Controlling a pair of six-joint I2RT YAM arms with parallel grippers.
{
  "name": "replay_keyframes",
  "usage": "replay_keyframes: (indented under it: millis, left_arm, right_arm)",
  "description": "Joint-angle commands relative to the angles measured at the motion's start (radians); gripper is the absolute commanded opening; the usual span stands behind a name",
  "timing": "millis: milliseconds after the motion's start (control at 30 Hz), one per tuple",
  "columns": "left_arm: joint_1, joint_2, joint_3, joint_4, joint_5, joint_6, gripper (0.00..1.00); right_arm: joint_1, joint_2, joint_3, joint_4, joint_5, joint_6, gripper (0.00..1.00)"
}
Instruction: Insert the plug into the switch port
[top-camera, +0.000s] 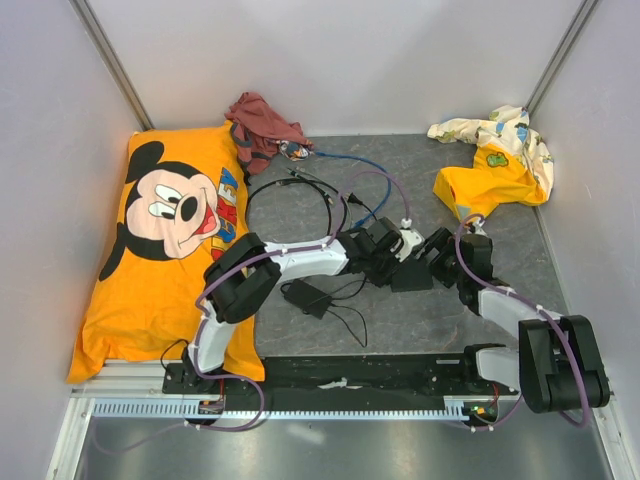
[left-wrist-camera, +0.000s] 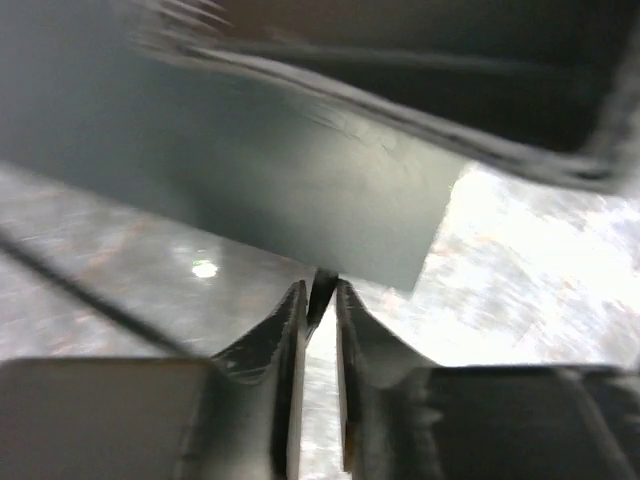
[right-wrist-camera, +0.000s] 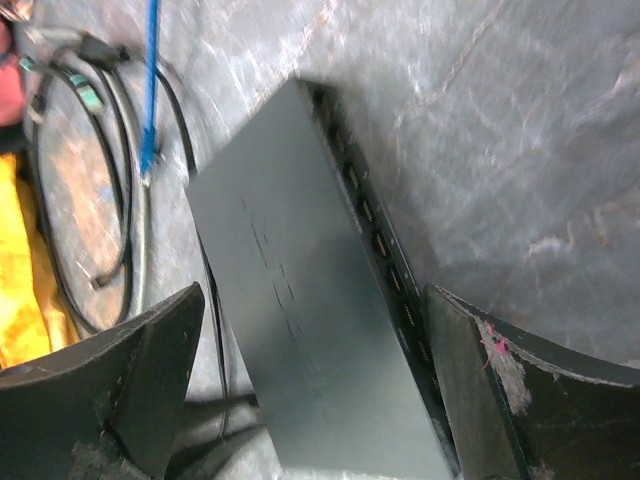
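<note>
The switch (right-wrist-camera: 300, 300) is a thin, flat black box on the grey table, with a row of ports (right-wrist-camera: 385, 250) along its right side. My right gripper (right-wrist-camera: 315, 295) is open wide and straddles the box, one finger on each side, gripping nothing. In the left wrist view the box (left-wrist-camera: 300, 190) fills the upper frame. My left gripper (left-wrist-camera: 320, 295) stands at its lower edge, jaws a narrow gap apart. The plug's (left-wrist-camera: 322, 290) dark end sits between the tips, up against the box. From above, both grippers (top-camera: 392, 258) (top-camera: 438, 262) meet at the switch (top-camera: 412, 276).
A black adapter brick (top-camera: 307, 297) with a thin cord lies left of the switch. Black cable loops (top-camera: 290, 190) and a blue cable (top-camera: 350, 165) lie behind. A Mickey pillow (top-camera: 170, 240) fills the left side, with a red cloth (top-camera: 262, 125) and a yellow cloth (top-camera: 500, 160) at the back.
</note>
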Motion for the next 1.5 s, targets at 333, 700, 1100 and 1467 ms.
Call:
replay_keyframes:
  millis: [333,700,1100,1467]
  left_arm:
    - [0.037,-0.400,-0.250,0.095,-0.381,-0.161,0.73]
    - [0.038,-0.636,-0.502,-0.198,-0.467,-0.505,0.80]
    - [0.058,-0.578,-0.578,-0.339,-0.557,-0.543,0.79]
    - [0.376,-0.527,-0.485,-0.425,-0.708,-0.488,0.79]
  right_arm:
    - [0.010,0.009,0.200,-0.365,0.068,-0.186,0.98]
    - [0.043,0.090,0.306,-0.417,0.112,-0.286,0.98]
    - [0.261,0.275,0.366,-0.411,0.091,-0.254,0.98]
    - [0.626,0.339,0.453,-0.250,0.092,0.016,0.98]
